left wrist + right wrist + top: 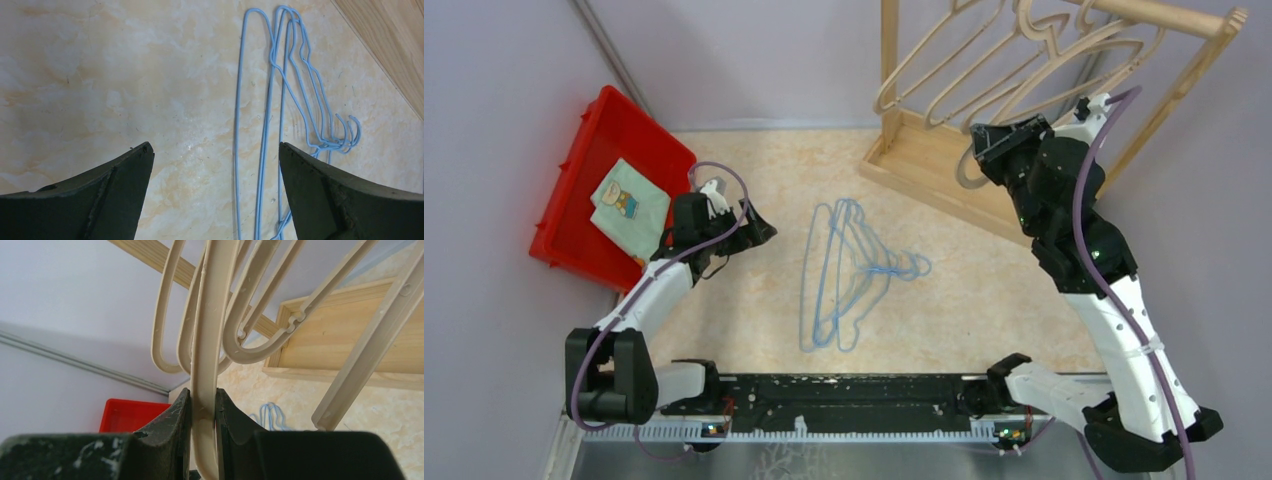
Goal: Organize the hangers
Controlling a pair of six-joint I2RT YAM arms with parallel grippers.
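Clamping one beige hanger [207, 340], right gripper [202, 407]; left gripper [216, 147] spread, three blue hangers [271, 60] beside

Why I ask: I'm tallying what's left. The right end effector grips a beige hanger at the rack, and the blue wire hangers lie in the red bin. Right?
Not quite. The blue wire hangers lie on the tabletop, outside the red bin, as the top external view shows. The right end effector does grip a beige hanger at the rack.
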